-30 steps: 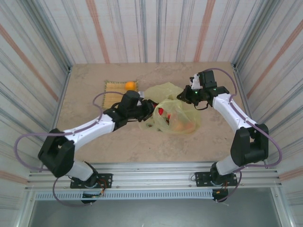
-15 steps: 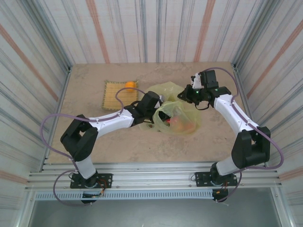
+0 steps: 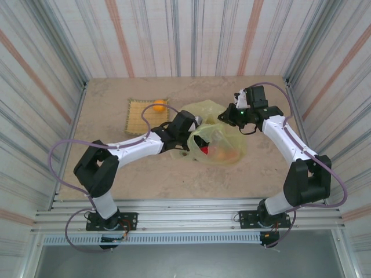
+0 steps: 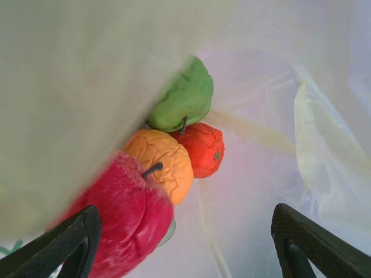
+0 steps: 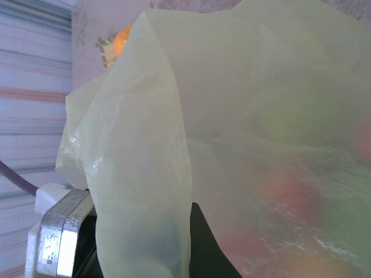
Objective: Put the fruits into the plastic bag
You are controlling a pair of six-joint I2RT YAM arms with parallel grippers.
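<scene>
The pale yellow-green plastic bag [image 3: 223,138] lies mid-table with its mouth facing left. My left gripper [image 3: 196,139] reaches inside that mouth, open [image 4: 185,255], its black fingers [image 4: 64,243] wide apart. A blurred red fruit [image 4: 124,217] sits beside the left finger, free of the right one. Behind it lie an orange fruit [image 4: 165,165], a red-orange fruit [image 4: 203,149] and a green fruit [image 4: 185,101]. The red fruit [image 3: 204,152] shows through the plastic. My right gripper [image 3: 231,117] is shut on the bag's upper edge [image 5: 145,174], holding it up. One orange fruit [image 3: 159,105] rests on the mat.
The yellow-tan woven mat [image 3: 139,116] lies at the back left of the bag. Striped walls close in the table on three sides. Bare tabletop [image 3: 174,174] stretches in front of the bag. The left arm's cable loops over the table's left part.
The left arm swung right and pushed its gripper into the bag's mouth. The red fruit has left the open fingers and lies lower inside the bag. The right gripper stayed put.
</scene>
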